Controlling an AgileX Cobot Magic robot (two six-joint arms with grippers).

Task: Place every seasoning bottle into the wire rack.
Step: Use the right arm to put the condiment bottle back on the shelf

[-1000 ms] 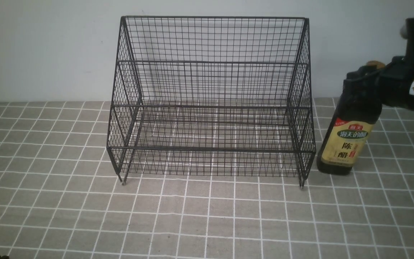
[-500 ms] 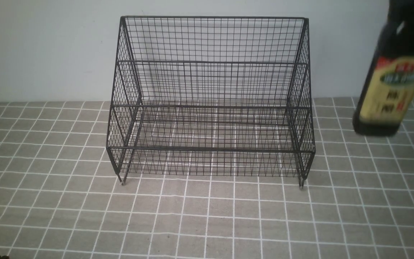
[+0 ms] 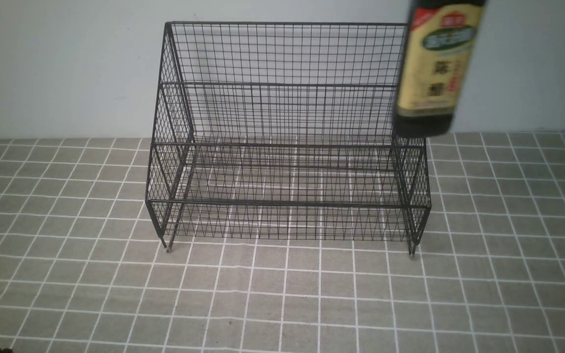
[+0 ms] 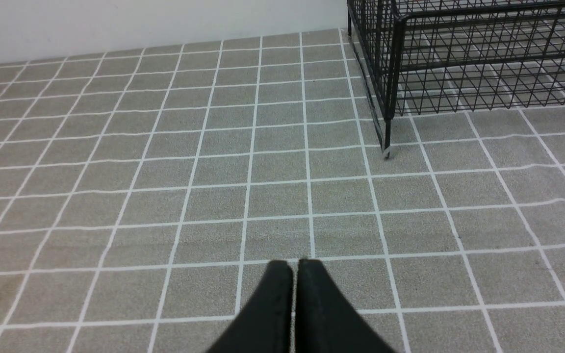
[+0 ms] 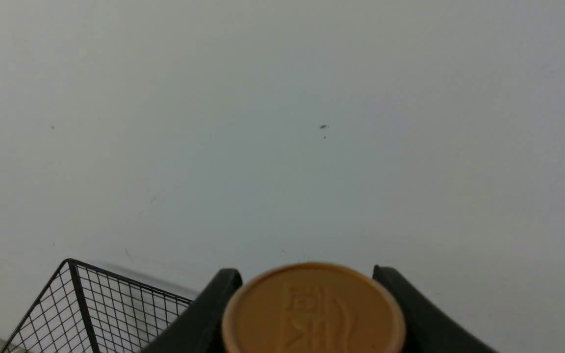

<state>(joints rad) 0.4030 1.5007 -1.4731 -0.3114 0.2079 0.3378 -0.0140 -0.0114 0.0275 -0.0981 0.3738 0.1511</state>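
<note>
The seasoning bottle (image 3: pixel 434 68), dark with a yellow label and green oval, hangs in the air over the right end of the black wire rack (image 3: pixel 287 137); its top is cut off by the front view's upper edge. In the right wrist view my right gripper (image 5: pixel 307 274) is shut on the bottle, its black fingers (image 5: pixel 214 299) on either side of the tan-gold cap (image 5: pixel 312 309), with the rack's top corner (image 5: pixel 96 304) below. My left gripper (image 4: pixel 295 264) is shut and empty, low over the cloth, left of the rack's front left foot (image 4: pixel 387 147).
A grey checked cloth (image 3: pixel 282 294) covers the table. A plain pale wall (image 3: pixel 66 68) stands close behind the rack. The rack's two tiers hold nothing.
The bottle has been lifted off the table at the rack's right side and carried up and to the left, over the rack's right end. The left gripper has not visibly moved.
</note>
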